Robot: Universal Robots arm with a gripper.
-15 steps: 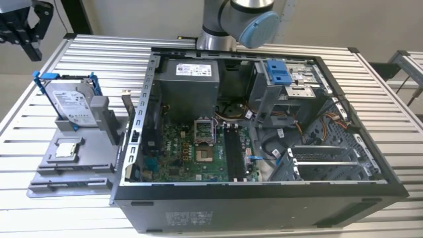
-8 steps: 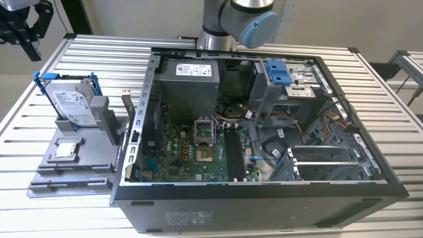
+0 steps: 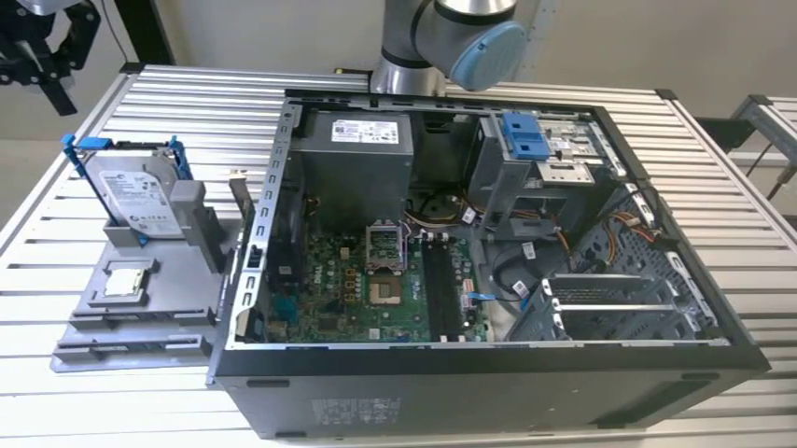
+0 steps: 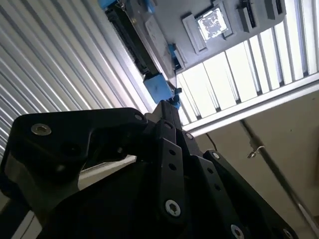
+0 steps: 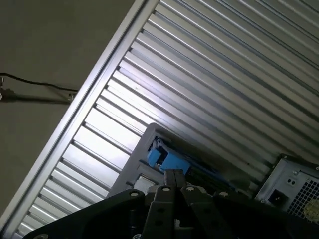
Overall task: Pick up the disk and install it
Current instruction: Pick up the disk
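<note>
Slatted aluminium table (image 3: 734, 187) carries everything, and the largest thing on it is a desktop computer case (image 3: 498, 359), which takes up the middle and the side toward the exterior view's right. The case lies on its side with the panel off, presumably so that the motherboard (image 3: 373, 280) and the drive cage under the bright-blue latch piece (image 3: 525, 135) near the table's far edge can be reached from above. The robot arm (image 3: 449, 37) rises just behind the case at that far edge. Along the table's edge on the exterior view's left sits a grey fixture (image 3: 149, 299), just beside the case wall. The disk (image 3: 131, 191) stands on edge in a slot at the fixture's far end, leaning back with its label showing. Its blue rails are up and free, which likely keeps them exposed for a grasp from above, and it has not yet been lifted. The gripper (image 3: 56, 98) hangs above the table's far corner on that side, apart from the disk. In both wrist views its fingers look pressed together with nothing between them, the tips (image 4: 164, 105) pointing toward the blue rail end of the disk (image 5: 169, 162). Smallest is a square processor chip (image 3: 127, 280), which lies flat in a recess of the fixture nearer the front edge.
</note>
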